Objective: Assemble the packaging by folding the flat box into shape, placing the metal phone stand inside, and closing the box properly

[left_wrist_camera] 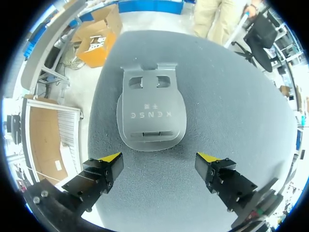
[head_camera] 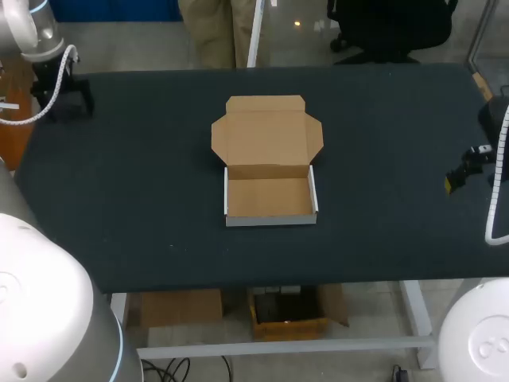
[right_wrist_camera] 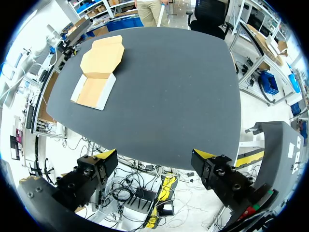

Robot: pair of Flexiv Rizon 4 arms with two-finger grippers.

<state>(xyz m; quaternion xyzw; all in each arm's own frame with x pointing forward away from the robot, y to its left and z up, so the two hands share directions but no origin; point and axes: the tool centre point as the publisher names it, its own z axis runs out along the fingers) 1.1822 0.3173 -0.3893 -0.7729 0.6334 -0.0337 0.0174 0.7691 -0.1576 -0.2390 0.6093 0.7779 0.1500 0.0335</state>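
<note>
**Desk:** Where is the box?

**Photographer:** The box (head_camera: pixel 269 163) sits mid-table (head_camera: pixel 398 159), lid flat open, its tray showing bare cardboard.

**Desk:** And the stand?

**Photographer:** Only the left wrist view shows the metal phone stand (left_wrist_camera: pixel 151 118), flat just ahead of the left gripper (left_wrist_camera: pixel 159 159), fingers apart. The right gripper (right_wrist_camera: pixel 154 157), likewise spread, is well apart from the box.

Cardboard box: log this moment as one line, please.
brown cardboard box folded, lid open, empty | grey metal phone stand flat on table ahead of open left pincer | right pincer open, empty
</note>
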